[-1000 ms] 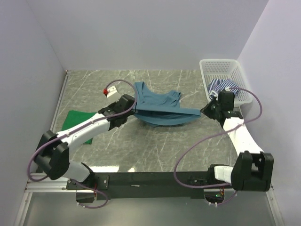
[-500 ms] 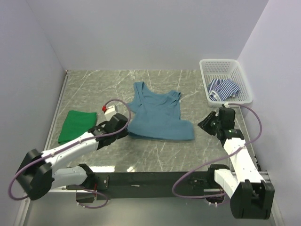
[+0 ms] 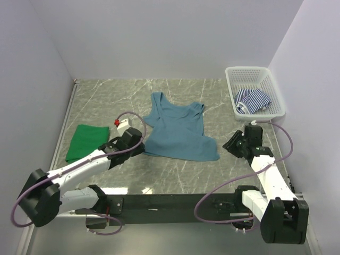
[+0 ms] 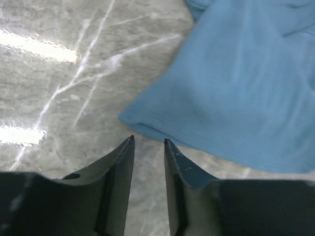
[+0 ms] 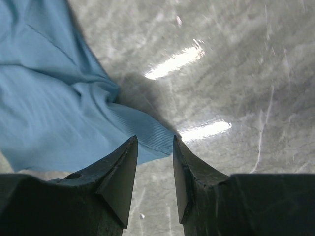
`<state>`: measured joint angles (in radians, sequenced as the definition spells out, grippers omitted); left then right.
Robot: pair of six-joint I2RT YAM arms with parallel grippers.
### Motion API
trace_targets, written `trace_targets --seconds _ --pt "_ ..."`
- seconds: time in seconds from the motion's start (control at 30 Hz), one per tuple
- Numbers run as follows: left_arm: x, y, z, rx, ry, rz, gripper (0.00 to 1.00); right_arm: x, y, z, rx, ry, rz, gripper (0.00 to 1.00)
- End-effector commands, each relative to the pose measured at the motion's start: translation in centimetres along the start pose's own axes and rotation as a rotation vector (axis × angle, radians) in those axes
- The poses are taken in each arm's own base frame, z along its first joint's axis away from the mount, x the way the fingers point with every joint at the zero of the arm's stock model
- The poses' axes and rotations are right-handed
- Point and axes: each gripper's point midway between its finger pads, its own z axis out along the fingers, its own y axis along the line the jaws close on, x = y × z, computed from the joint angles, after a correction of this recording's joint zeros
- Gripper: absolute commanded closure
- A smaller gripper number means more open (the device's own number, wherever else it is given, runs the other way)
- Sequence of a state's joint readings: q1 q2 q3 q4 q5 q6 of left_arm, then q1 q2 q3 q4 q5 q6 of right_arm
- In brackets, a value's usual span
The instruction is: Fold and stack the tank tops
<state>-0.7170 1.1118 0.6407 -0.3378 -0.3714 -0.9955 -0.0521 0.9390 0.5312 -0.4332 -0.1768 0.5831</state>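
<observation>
- Tank tops, first item: the teal-blue tank top lies spread flat at the centre of the table, with its straps toward 12 o'clock and its hem toward 6 o'clock
- Second item: the green tank top lies folded into a compact rectangle at 9 o'clock from the teal-blue tank top, well apart from it
- Third item: the striped tank top lies bunched inside the white mesh basket, at 2 o'clock from the teal-blue tank top
- End effector, left: the left gripper sits at the 8 o'clock hem corner with its fingers parted and nothing between them. The corner lies on the table just ahead of the tips
- End effector, right: the right gripper sits at the 4 o'clock hem corner with its fingers parted. The ribbed corner lies just ahead of the gap, not pinched
</observation>
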Motion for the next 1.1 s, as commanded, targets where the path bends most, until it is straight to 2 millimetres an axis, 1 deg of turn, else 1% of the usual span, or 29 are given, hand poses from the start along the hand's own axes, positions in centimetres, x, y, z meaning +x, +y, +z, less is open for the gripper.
trace_targets --seconds 0.0,0.03,0.07,0.1,0.13,0.17,0.2,0.23,0.27,0.3,0.37,0.4,0.43,0.47,0.53,0.57,0.73,0.97,1.07 --pt "-1.3 -0.1 1.4 0.016 -0.042 0.017 0.62 0.0 -0.2 0.7 0.000 -0.009 -0.009 0.58" --pt "-1.6 0.6 2.0 0.006 -0.039 -0.002 0.60 0.4 -0.4 0.8 0.004 0.000 -0.012 0.59" --pt "-0.9 0.8 2.3 0.027 -0.002 0.000 0.59 0.7 -0.4 0.8 -0.002 0.006 -0.008 0.59" --pt "-1.0 0.8 2.6 0.043 -0.003 -0.014 0.59 1.0 -0.1 0.9 -0.010 0.014 -0.015 0.59" --pt "-1.1 1.1 3.0 0.043 0.003 -0.023 0.59 1.2 -0.2 1.0 -0.001 0.015 -0.022 0.59" --pt "-0.5 1.1 3.2 0.059 0.025 -0.016 0.58 1.4 -0.3 1.2 0.012 0.019 -0.017 0.59" --pt "-0.5 1.0 3.2 0.068 0.027 -0.013 0.58 2.2 0.4 1.3 0.003 0.038 -0.051 0.59" --pt "-0.6 0.9 3.5 0.075 0.027 -0.017 0.57 2.3 0.1 1.5 0.028 0.029 -0.058 0.59" --pt "-0.6 0.9 3.7 0.079 0.029 -0.016 0.56 2.7 0.0 1.8 0.042 0.043 -0.057 0.59" --pt "-0.5 0.5 3.7 0.099 0.040 -0.017 0.55 2.9 0.2 1.9 0.047 0.044 -0.067 0.59" --pt "-0.7 0.6 4.3 0.112 0.044 -0.024 0.54 3.4 0.1 2.4 0.071 0.042 -0.081 0.59" --pt "-0.4 0.4 4.4 0.132 0.065 -0.026 0.54 3.5 0.0 2.5 0.081 0.043 -0.088 0.59" --pt "-0.2 0.8 4.7 0.123 0.076 -0.025 0.54 3.6 0.0 2.7 0.086 0.045 -0.090 0.59" --pt "-0.5 0.3 4.9 0.143 0.062 -0.023 0.54 3.9 -0.1 2.8 0.102 0.048 -0.102 0.59" --pt "-0.5 0.3 5.1 0.144 0.069 -0.015 0.53 4.5 0.2 2.9 0.107 0.055 -0.123 0.59" --pt "-0.4 0.3 5.2 0.144 0.068 -0.011 0.53 4.4 0.0 2.9 0.123 0.044 -0.129 0.59" --pt "-0.2 0.4 5.4 0.147 0.073 -0.006 0.54 4.5 0.6 2.5 0.140 0.005 -0.157 0.57" --pt "-0.4 0.3 5.2 0.147 0.068 0.000 0.54 5.3 -0.7 3.6 0.218 0.034 -0.177 0.57" --pt "-0.8 0.3 5.1 0.145 0.061 0.002 0.54 5.5 -0.6 3.9 0.235 0.041 -0.192 0.57"
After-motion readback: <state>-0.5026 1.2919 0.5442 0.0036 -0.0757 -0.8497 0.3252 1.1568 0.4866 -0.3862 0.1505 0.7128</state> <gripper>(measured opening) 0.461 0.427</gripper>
